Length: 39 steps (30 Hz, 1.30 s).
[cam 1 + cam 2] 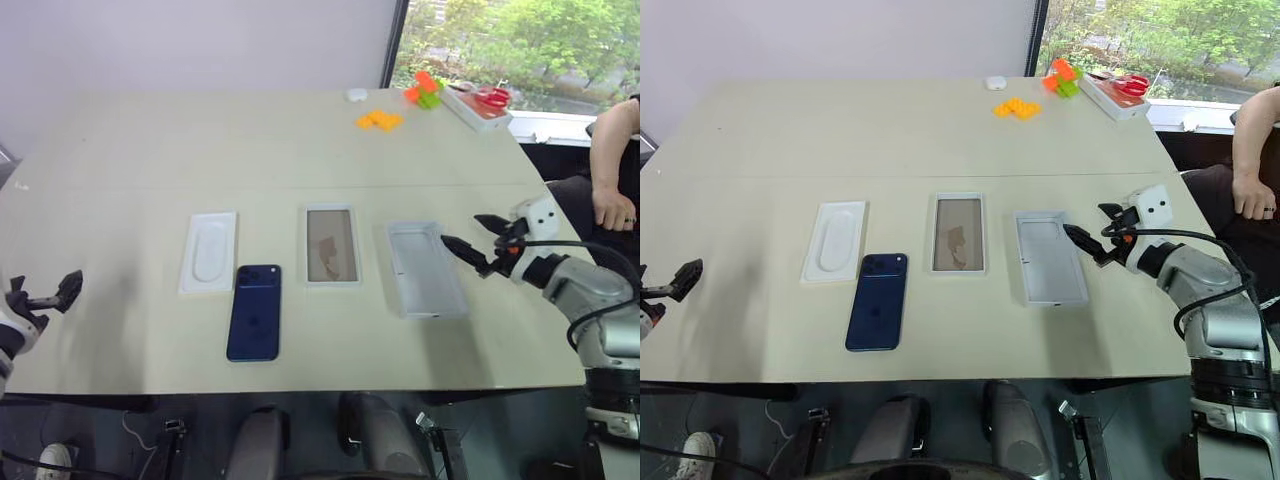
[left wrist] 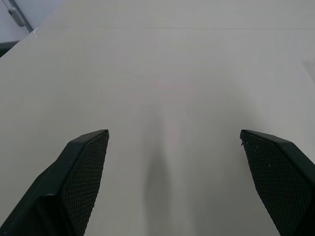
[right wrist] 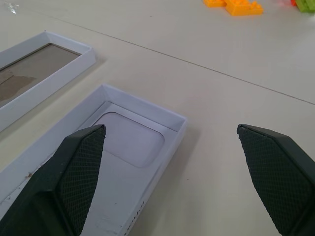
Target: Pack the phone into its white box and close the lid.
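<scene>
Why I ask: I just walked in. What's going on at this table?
A two-armed robot is set to pack the phone, and nothing is held yet. The phone lies flat on the table between a white insert and the white box. The open right gripper hovers beside the upturned lid. The open left gripper waits at the table's edge.

A pale beige table (image 1: 300,140) is carrying a row of four things near its front edge: a flat white insert (image 1: 209,252) with an oval hollow at the left, the dark navy phone (image 1: 254,312) lying just right of it and nearer, then a shallow white tray (image 1: 331,245) with a brownish floor, and at the right another white tray (image 1: 427,269) lying open side up. At the far right corner, orange blocks (image 1: 379,120), orange and green blocks (image 1: 425,89), a small white object (image 1: 357,95) and a white box (image 1: 477,108) with something red on top are resting well apart from that row.
</scene>
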{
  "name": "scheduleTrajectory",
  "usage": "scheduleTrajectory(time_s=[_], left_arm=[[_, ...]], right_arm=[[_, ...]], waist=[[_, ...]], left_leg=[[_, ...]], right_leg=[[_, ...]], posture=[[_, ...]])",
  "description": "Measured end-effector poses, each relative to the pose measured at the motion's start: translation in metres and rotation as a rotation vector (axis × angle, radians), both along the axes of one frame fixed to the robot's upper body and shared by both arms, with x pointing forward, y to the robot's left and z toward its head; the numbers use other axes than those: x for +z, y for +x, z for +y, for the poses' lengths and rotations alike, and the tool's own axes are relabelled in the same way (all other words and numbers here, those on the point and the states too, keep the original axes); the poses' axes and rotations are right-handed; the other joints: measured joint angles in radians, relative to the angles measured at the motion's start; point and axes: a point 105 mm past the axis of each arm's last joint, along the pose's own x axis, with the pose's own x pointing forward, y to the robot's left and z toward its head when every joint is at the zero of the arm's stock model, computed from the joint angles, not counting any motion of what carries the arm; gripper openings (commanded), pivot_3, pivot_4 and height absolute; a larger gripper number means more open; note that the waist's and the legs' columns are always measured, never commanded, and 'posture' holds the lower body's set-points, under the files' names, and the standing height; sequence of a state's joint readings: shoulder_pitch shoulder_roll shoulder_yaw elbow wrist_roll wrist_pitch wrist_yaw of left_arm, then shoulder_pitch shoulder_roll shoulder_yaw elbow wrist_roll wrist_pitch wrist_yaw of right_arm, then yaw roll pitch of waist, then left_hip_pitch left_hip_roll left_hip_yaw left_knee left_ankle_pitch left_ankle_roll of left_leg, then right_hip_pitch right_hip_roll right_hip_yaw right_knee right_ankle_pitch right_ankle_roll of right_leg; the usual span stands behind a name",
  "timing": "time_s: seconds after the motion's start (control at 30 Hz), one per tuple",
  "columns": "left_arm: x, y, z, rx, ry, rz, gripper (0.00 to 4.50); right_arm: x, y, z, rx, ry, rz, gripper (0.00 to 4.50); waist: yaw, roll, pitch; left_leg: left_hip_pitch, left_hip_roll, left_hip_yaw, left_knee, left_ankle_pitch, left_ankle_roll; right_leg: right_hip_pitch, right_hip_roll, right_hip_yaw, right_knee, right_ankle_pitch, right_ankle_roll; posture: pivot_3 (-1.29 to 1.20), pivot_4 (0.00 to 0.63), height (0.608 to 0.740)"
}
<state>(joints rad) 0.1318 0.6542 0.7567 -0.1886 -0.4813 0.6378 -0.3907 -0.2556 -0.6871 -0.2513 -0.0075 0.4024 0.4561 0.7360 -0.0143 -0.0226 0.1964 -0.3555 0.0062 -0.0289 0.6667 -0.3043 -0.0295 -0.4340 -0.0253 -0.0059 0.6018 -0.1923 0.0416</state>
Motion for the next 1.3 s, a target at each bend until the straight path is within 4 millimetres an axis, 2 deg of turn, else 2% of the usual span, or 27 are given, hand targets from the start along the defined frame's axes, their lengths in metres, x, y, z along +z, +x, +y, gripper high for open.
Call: scheduleTrajectory(time_s=[0.2,0.47,0.7,0.87,0.97,1.1,1.2,1.3], left_arm=[[-0.001,0.003,-0.004,-0.018,0.005,0.0,4.5],[-0.002,0.002,-0.007,-0.035,0.003,0.004,4.5],[-0.008,0.01,-0.025,-0.097,-0.027,0.025,4.5],[-0.014,0.021,-0.069,-0.271,-0.106,0.034,4.5],[-0.019,0.024,-0.085,-0.328,-0.163,0.052,4.5],[-0.027,0.025,-0.101,-0.352,-0.202,0.105,4.5],[-0.029,0.036,-0.107,-0.28,-0.287,0.113,4.5],[-0.036,0.036,-0.112,-0.26,-0.354,0.19,4.5]], right_arm=[[-0.004,-0.004,0.001,0.008,0.002,0.022,4.46],[0.001,-0.004,0.005,0.017,0.0,0.013,4.46],[0.006,-0.004,0.016,0.05,-0.019,-0.007,4.46],[0.022,-0.004,0.038,0.126,-0.045,-0.06,4.46],[0.026,-0.009,0.055,0.193,-0.066,-0.074,4.46],[0.025,-0.017,0.085,0.308,-0.089,-0.064,4.46],[0.024,-0.031,0.133,0.472,-0.062,-0.085,4.46],[0.019,-0.036,0.147,0.519,-0.052,-0.072,4.46]], waist=[[0.001,0.0,0.0],[0.001,0.0,0.0],[0.0,0.0,0.0],[0.0,0.0,0.0],[0.0,0.0,0.0],[-0.001,0.0,0.0],[0.0,-0.001,0.0],[0.001,-0.001,0.0]], left_leg=[[0.0,0.0,0.001,0.0,0.0,0.0],[0.0,0.0,0.001,0.0,0.0,0.0],[0.0,0.0,0.002,0.0,0.0,0.0],[0.0,0.0,0.002,0.0,0.0,0.0],[0.0,0.0,0.002,0.0,-0.001,0.001],[0.0,0.0,0.002,0.0,-0.001,0.001],[0.0,0.001,0.001,0.0,-0.001,0.001],[0.0,0.0,0.0,0.0,-0.001,0.001]], right_leg=[[0.0,0.0,0.0,0.001,0.0,0.0],[-0.001,0.0,0.0,0.001,0.0,0.0],[-0.001,0.0,0.001,0.001,0.0,0.0],[-0.001,0.0,0.001,0.001,0.0,0.0],[-0.002,0.001,0.001,0.001,0.0,0.0],[-0.002,0.001,0.001,0.002,0.0,0.0],[-0.002,0.002,0.001,0.003,0.0,0.001],[-0.002,0.002,0.001,0.005,0.002,0.003]], posture=[[0.0,0.15,0.734],[0.0,0.15,0.734],[0.0,0.15,0.734],[0.0,0.15,0.734],[0.0,0.15,0.734],[0.0,0.15,0.734],[0.0,0.15,0.734],[0.0,0.15,0.734]])
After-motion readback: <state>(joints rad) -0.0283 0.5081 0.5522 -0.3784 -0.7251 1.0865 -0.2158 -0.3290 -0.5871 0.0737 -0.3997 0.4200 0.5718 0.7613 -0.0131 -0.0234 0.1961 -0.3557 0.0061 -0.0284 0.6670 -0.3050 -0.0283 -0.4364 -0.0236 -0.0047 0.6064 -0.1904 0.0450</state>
